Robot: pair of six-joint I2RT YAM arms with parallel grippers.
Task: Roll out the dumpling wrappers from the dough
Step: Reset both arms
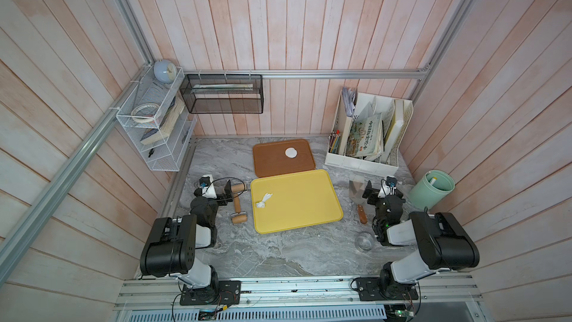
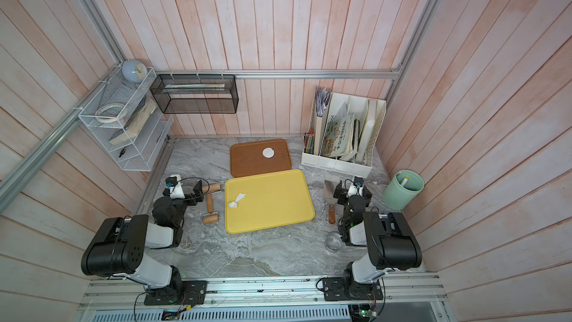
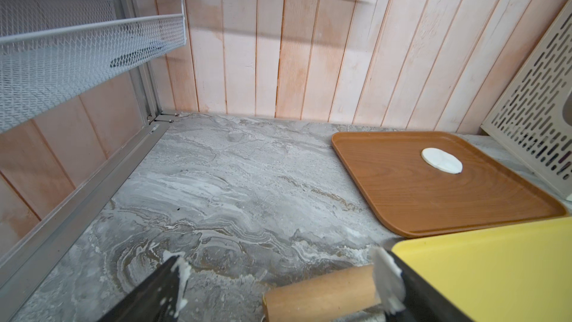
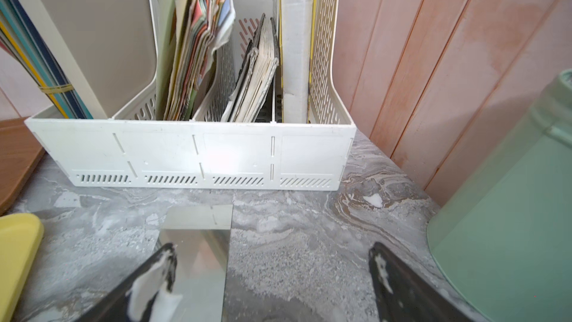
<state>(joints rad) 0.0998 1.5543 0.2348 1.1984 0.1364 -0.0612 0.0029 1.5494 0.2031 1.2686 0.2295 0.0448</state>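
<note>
One round white dumpling wrapper [image 1: 291, 152] [image 2: 268, 152] [image 3: 442, 161] lies flat on the brown tray [image 1: 272, 161]. Ragged white scraps [image 1: 263, 200] [image 2: 237, 199] sit at the left of the yellow tray [image 1: 303, 202]. The dough is in view. A wooden rolling pin [image 1: 237, 204] [image 2: 210, 203] lies on the table left of the yellow tray. My left gripper [image 1: 229, 192] [image 3: 280, 261] stands open over its far roller [image 3: 322, 292], not gripping it. My right gripper [image 1: 368, 192] [image 4: 272, 250] is open and empty beside a metal scraper [image 1: 356, 192] [image 4: 198, 243]. White residue sticks to both grippers' fingers.
A clear round ring or bowl [image 1: 363, 240] stands near the right arm's base. A white file organiser [image 1: 365, 137] is at the back right, with a green bin [image 1: 431, 188] beside it. A white wire shelf [image 1: 154, 125] and a black mesh basket [image 1: 221, 92] hang on the walls.
</note>
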